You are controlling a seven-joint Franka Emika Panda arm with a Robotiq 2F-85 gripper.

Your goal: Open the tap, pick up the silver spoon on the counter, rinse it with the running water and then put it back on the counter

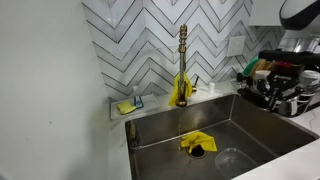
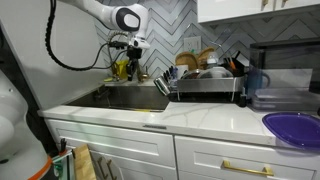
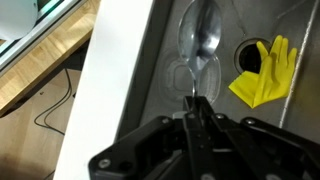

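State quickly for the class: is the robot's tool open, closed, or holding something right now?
Tool: closed, holding the silver spoon by its handle above the sink.

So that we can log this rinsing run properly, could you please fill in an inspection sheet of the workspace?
Surface: flat white worktop around a large stainless-steel sink basin.
Job's things: tall gold tap upright behind the basin; silver spoon held above the basin; running water cannot be made out.
Clutter: yellow rubber glove at the dark drain; yellow sponge behind the basin; loaded metal dish rack; purple plate.
Grippers: black gripper shut on the spoon's handle.
Cables: black cable looping off the white robot arm; thin dark cable on the floor.
Surroundings: grey-and-white chevron tiled wall; white cabinets; wooden floor.
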